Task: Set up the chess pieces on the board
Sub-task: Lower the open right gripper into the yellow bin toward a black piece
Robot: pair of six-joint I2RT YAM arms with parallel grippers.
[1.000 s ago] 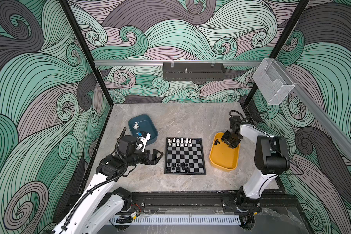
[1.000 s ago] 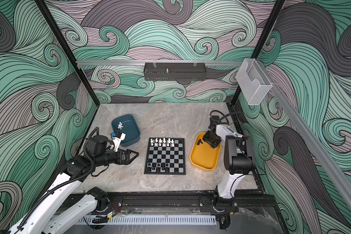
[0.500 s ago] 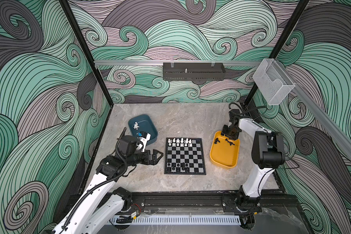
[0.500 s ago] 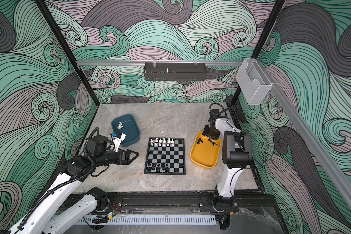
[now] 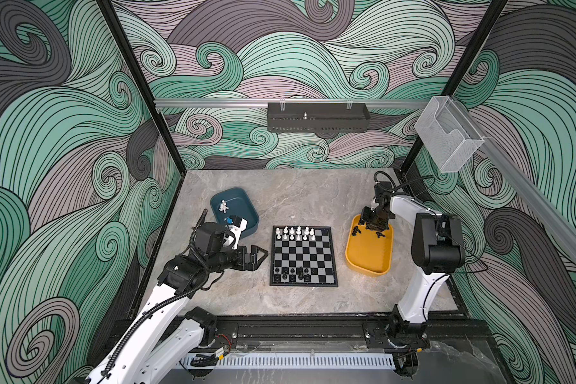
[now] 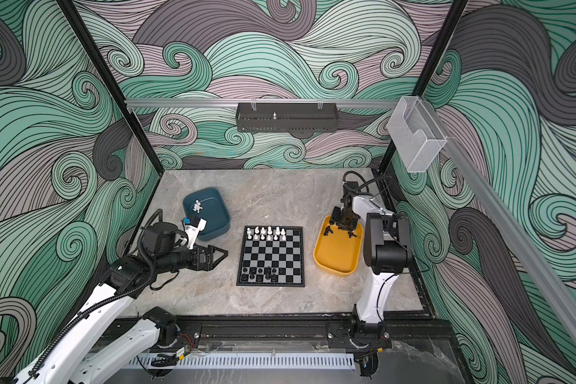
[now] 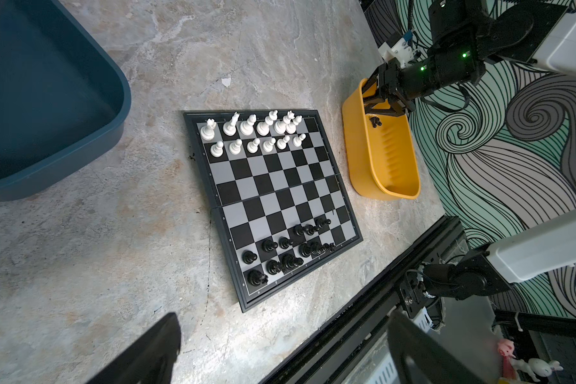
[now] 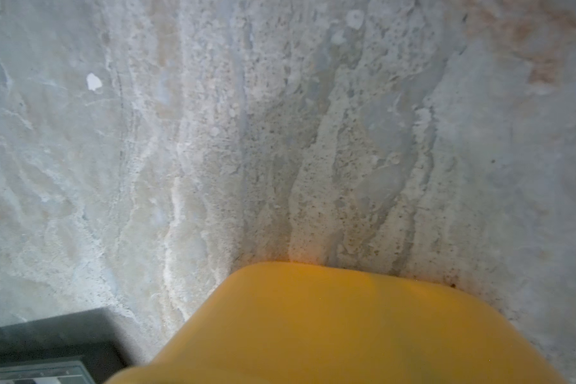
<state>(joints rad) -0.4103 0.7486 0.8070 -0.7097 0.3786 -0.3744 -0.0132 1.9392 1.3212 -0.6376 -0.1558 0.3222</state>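
Since a second ago, has right claw (image 5: 372, 227) pulled back to the yellow tray's (image 5: 368, 271) far end. In both top views: board (image 5: 303, 256) part set, in the middle of the worktop (image 5: 296, 196); left claw (image 5: 261, 257) gaping, empty, beside it. Left wrist adds: right claw half parted, gripping nothing, over a loose black piece (image 7: 375, 121). Right wrist: the tray's outer wall, bare tabletop, a corner of the board, no claw. Seemingly fetching black; next needs a square pinch on one.

Smooth plastic board (image 7: 273, 186) rests on matt, stone-look tabletop (image 7: 113, 249).
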